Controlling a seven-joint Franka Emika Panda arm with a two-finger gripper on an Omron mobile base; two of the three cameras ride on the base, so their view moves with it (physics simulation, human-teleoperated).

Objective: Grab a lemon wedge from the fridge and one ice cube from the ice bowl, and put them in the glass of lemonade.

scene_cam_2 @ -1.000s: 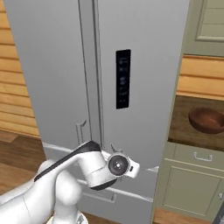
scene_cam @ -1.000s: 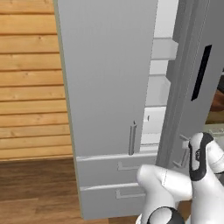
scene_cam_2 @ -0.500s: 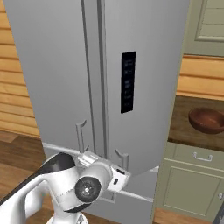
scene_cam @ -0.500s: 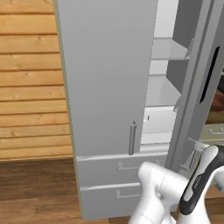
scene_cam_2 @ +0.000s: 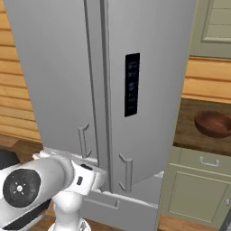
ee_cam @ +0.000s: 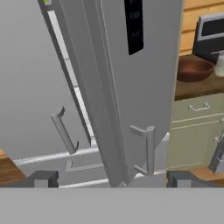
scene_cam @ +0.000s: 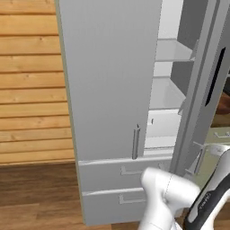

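Item 1, the fridge (scene_cam_2: 149,67): tall, light grey, French-door, with a black display strip (scene_cam_2: 131,84) on its right door. We record 2 slim vertical handles; the right-door handle (ee_cam: 148,148) stands just ahead of the gripper (ee_cam: 111,179). In the left base view the right door is swung open enough to show pale shelves (scene_cam: 173,51) inside, which we judge is the point of the arm's position low at the door seam: making way to the interior.

Item 2, the gripper: fingertips spread wide, nothing between them, free of the handle.

Item 3, the lemon wedge: we cannot make it out on the visible shelves; it may sit deeper in.

Item 4, the ice bowl (scene_cam_2: 213,124): round, reddish-brown, shallow, resting on the dark counter (scene_cam_2: 189,135) to the right of the fridge, well apart from the gripper. Its contents are too small to tell.

Below the doors, 2 drawers (scene_cam: 117,173) are shut.
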